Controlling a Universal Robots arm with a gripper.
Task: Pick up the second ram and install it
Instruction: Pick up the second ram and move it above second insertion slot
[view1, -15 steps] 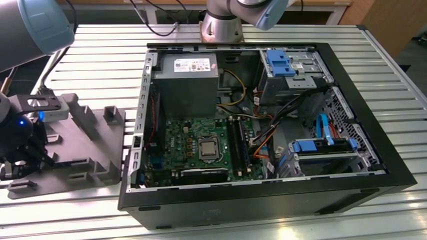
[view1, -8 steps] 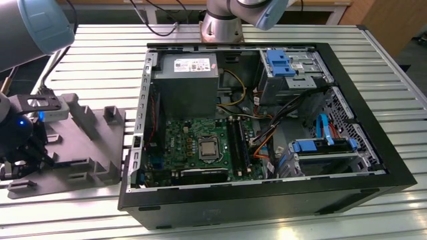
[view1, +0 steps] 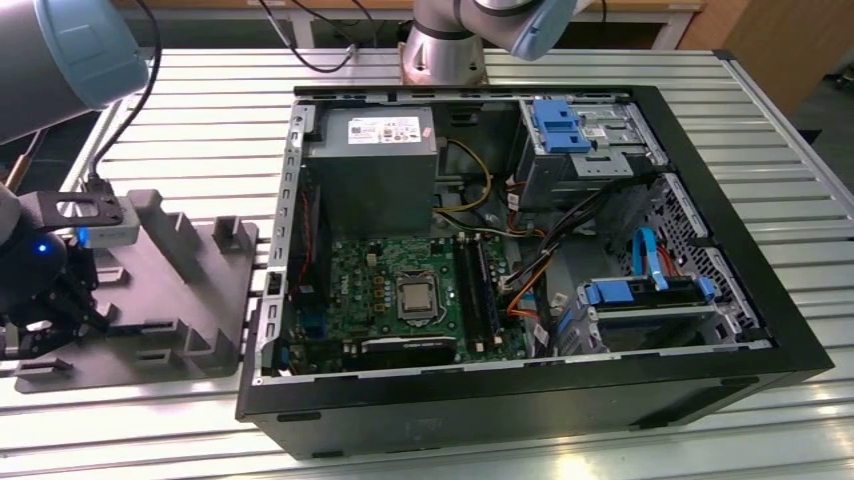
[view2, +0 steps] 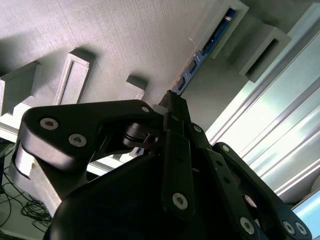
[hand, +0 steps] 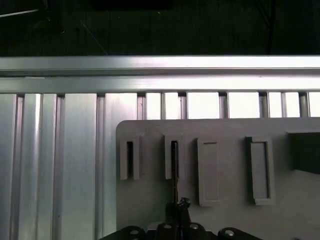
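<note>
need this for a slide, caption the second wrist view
The black gripper clamps the thin dark memory stick standing in a slot of the gray plastic fixture.

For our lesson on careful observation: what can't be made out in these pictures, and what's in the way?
Memory stick: its near end, second wrist view, hidden behind the gripper.
Its chips, first wrist view: seen edge-on, too thin.
Memory sockets, exterior view: too small to tell whether any is filled.
Gray fixture, exterior view: one part hidden by the gripper.

Beneath your claw (view1: 54, 320) you have a gray slotted holder (view1: 187, 270) on the ribbed metal table (view1: 200, 90). Beside the claw, toward the exterior view's right, stands an open computer case (view1: 534, 400) showing its green circuit board (view1: 360, 270).
</note>
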